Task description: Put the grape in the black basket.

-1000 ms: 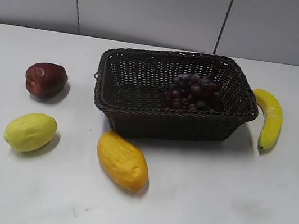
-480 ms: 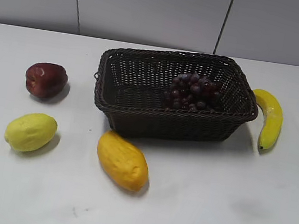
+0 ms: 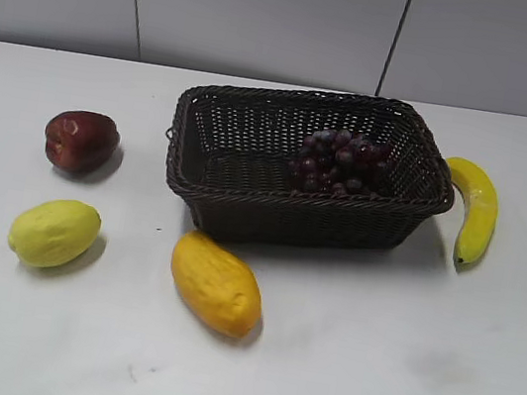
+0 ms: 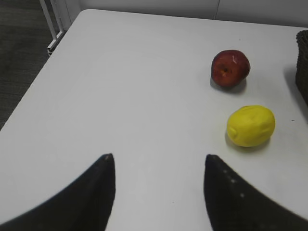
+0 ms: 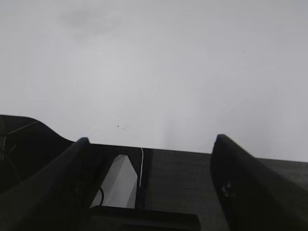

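The grape point(image 3: 337, 161), a bunch of small dark red-purple grapes, lies inside the black basket point(image 3: 253, 138), toward its right half. The basket stands at the middle back of the white table; a sliver of its side shows at the right edge of the left wrist view point(image 4: 303, 62). Neither gripper shows in the exterior view. My left gripper point(image 4: 159, 159) is open and empty above bare table, left of the fruit. My right gripper point(image 5: 151, 139) is open and empty over the table's near edge.
A dark red apple point(image 3: 80, 140) and a yellow lemon point(image 3: 53, 232) lie left of the basket; both show in the left wrist view, apple point(image 4: 230, 68), lemon point(image 4: 250, 125). An orange-yellow mango point(image 3: 216, 283) lies in front of the basket. A banana point(image 3: 474, 209) lies at its right.
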{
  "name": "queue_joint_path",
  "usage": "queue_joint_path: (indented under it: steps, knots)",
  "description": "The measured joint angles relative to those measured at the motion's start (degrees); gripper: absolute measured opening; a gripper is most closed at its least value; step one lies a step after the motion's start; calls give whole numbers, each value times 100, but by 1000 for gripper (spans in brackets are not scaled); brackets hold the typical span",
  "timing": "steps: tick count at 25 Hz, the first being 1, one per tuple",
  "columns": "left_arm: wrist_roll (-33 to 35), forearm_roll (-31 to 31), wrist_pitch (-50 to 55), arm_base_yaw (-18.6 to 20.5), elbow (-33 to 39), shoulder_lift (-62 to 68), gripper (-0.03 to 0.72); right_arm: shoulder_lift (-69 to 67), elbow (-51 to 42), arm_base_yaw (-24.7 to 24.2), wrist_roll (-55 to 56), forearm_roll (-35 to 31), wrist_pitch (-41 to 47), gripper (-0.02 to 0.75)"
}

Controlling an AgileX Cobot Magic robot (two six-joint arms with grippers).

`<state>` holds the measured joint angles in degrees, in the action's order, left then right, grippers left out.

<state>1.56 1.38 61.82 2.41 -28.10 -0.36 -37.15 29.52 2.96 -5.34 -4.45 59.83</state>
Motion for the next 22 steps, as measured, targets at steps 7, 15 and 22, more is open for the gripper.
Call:
queue_joint_path:
  steps: [7,15,22]
  knots:
    - [0,0,0,0,0,0,552,1616,-31,0,-6,10,5,575]
    - [0,0,0,0,0,0,552,3155,-31,0,-22,10,14,575]
    - [0,0,0,0,0,0,552,3734,-67,0,-22,10,21,575]
